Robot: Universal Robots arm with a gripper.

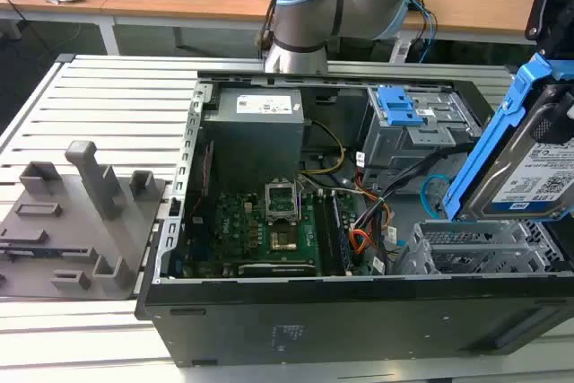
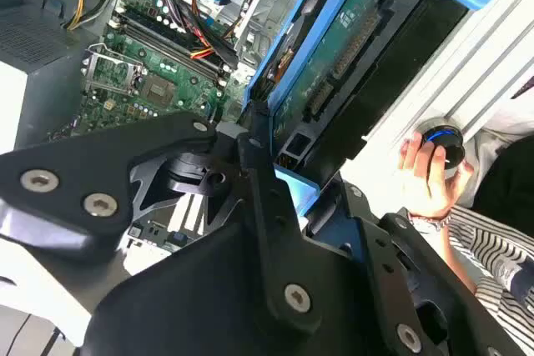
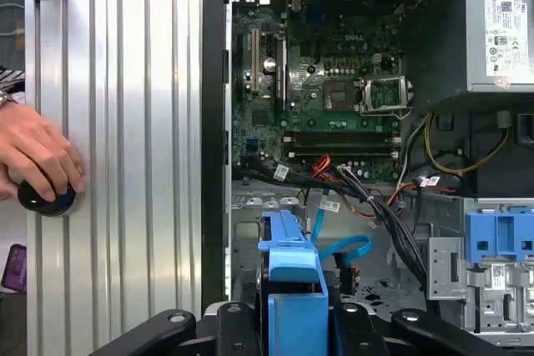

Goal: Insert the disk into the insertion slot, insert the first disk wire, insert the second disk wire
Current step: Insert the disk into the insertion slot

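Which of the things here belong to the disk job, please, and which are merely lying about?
Job: the disk, held by the end effector; the insertion slot; the second disk wire.
Lying about: grey fixture plate; power supply; cage with blue tabs; a person's hand.

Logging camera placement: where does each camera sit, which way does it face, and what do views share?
Exterior view: off the arm, looking down into the open black computer case; robot arm behind it.
First wrist view: on the arm, facing into the case; black gripper, a person's hand.
Second wrist view: on the arm, close on the gripper holding the blue-framed silver-grey hard drive.
Shared: green motherboard, all views.
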